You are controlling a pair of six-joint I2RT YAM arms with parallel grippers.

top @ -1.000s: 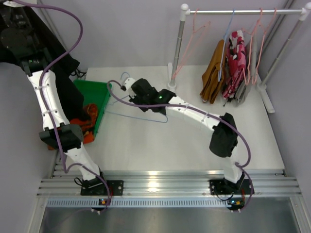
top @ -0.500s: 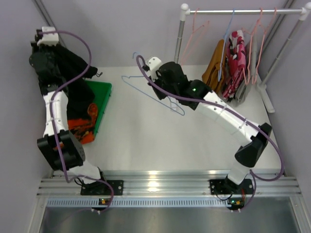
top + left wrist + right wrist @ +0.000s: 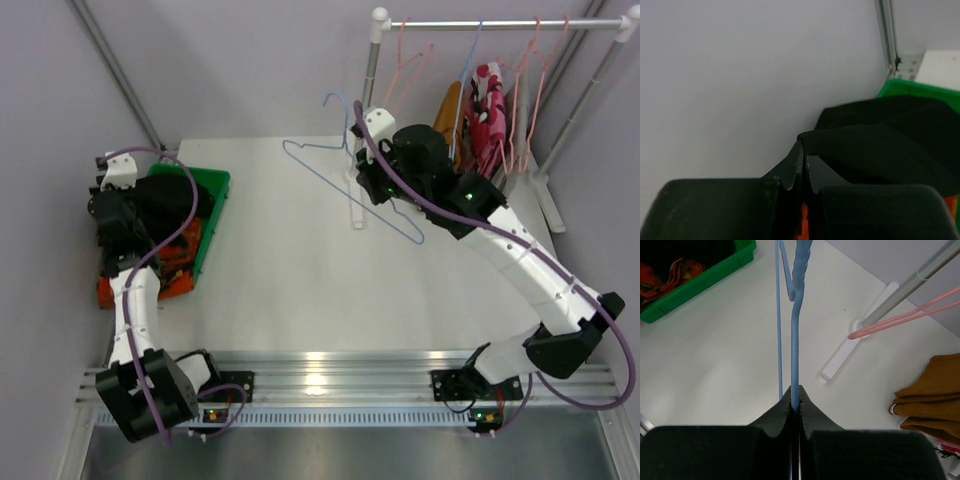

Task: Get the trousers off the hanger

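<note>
My right gripper (image 3: 373, 186) is shut on one shoulder of an empty blue hanger (image 3: 330, 165) and holds it in the air just left of the rack's left post; the wrist view shows the jaws pinching the wire (image 3: 795, 340). My left gripper (image 3: 135, 215) is down at the green bin (image 3: 215, 215), its jaws (image 3: 804, 150) closed on an edge of the black trousers (image 3: 880, 145), which lie heaped in the bin (image 3: 170, 200). The orange patterned trousers (image 3: 180, 255) lie under them. The mustard-brown trousers (image 3: 450, 105) and red-pink floral trousers (image 3: 487, 110) hang on the rack.
The clothes rack (image 3: 500, 22) stands at the back right with pink hangers (image 3: 395, 60) on its rail. Its white foot (image 3: 850, 352) lies on the table below the held hanger. A grey wall is close on the left of the bin.
My left arm came down from high up and lowered the black trousers into the green bin. My right arm lifted the blue hanger and carried it right, toward the rack.
</note>
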